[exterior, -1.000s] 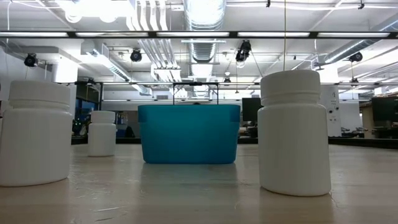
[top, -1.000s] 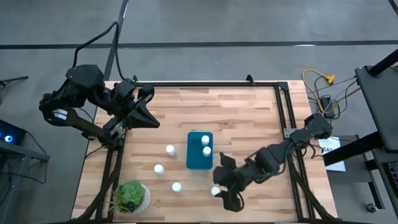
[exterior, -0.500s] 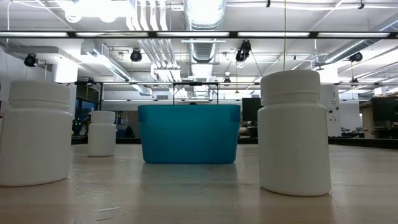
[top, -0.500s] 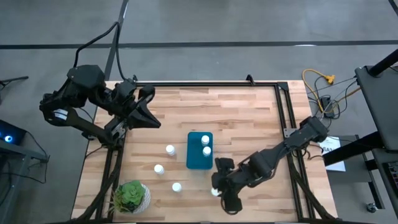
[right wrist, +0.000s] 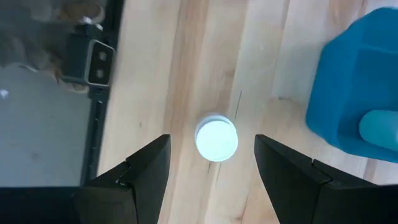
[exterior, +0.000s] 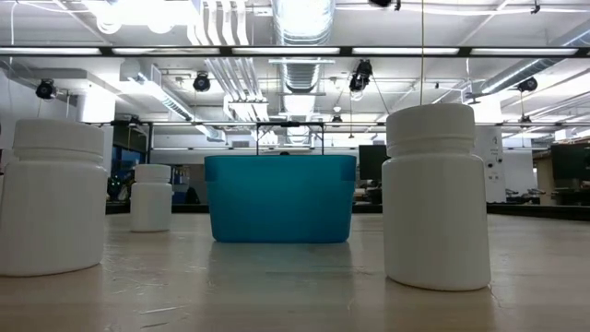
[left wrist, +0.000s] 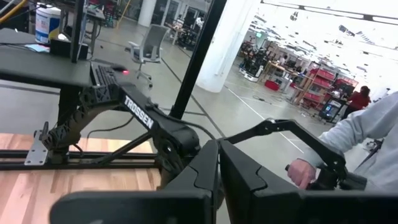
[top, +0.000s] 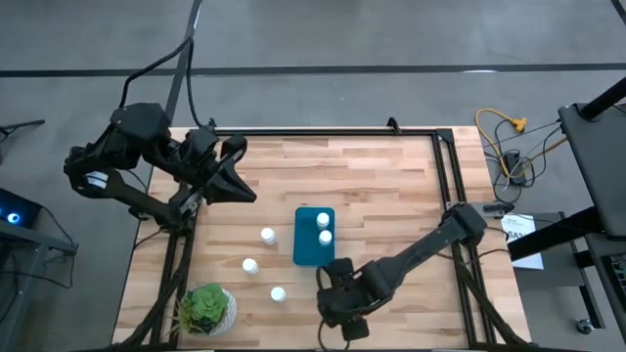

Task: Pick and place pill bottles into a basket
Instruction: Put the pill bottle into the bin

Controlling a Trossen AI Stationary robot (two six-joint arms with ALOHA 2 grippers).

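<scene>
The right claw (right wrist: 211, 165) has come down, spread wide over a pill bottle (right wrist: 216, 138) the high view hides.

The one readable text is the white word "TROSSEN", printed along the dark metal arm link (left wrist: 142, 115) that rises above the light wooden tabletop (left wrist: 74, 186).

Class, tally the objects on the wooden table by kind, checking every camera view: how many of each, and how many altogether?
White pill bottles: 6, one under the right claw
Teal basket: 1
Potted plant: 1
Total: 8
</scene>
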